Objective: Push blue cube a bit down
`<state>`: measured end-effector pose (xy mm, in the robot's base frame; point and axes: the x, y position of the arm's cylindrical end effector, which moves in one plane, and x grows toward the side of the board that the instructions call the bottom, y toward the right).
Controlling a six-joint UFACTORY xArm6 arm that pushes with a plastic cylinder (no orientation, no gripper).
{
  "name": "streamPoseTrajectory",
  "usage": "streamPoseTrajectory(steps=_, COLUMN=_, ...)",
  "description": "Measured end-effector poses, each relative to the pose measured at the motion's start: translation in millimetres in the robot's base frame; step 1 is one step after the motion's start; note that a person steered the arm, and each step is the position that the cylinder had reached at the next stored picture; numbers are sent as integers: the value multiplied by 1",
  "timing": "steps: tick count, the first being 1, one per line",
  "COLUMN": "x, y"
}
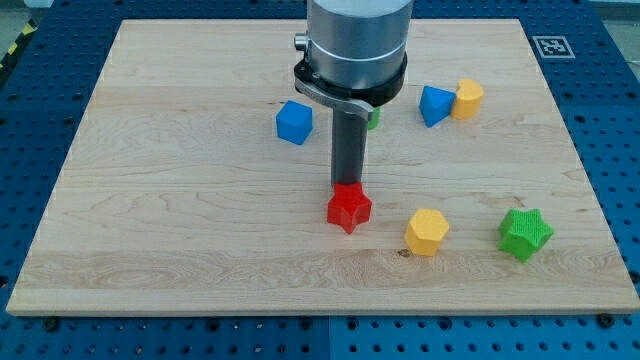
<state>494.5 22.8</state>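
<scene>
The blue cube (294, 122) sits on the wooden board (150, 200), left of the arm's rod. My tip (348, 187) stands at the top edge of a red star-shaped block (349, 208), touching or nearly touching it. The tip is below and to the right of the blue cube, well apart from it. The arm's grey body (357, 45) hangs over the board's upper middle.
A green block (374, 117) is mostly hidden behind the arm. A blue triangular block (434, 105) touches a yellow block (467, 98) at the upper right. A yellow hexagonal block (427, 231) and a green star block (525, 233) lie at the lower right.
</scene>
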Motion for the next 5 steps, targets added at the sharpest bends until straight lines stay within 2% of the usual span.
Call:
streamPoseTrajectory(steps=2, x=31, y=0)
streamPoseTrajectory(steps=3, x=31, y=0)
streamPoseTrajectory(steps=5, x=-25, y=8)
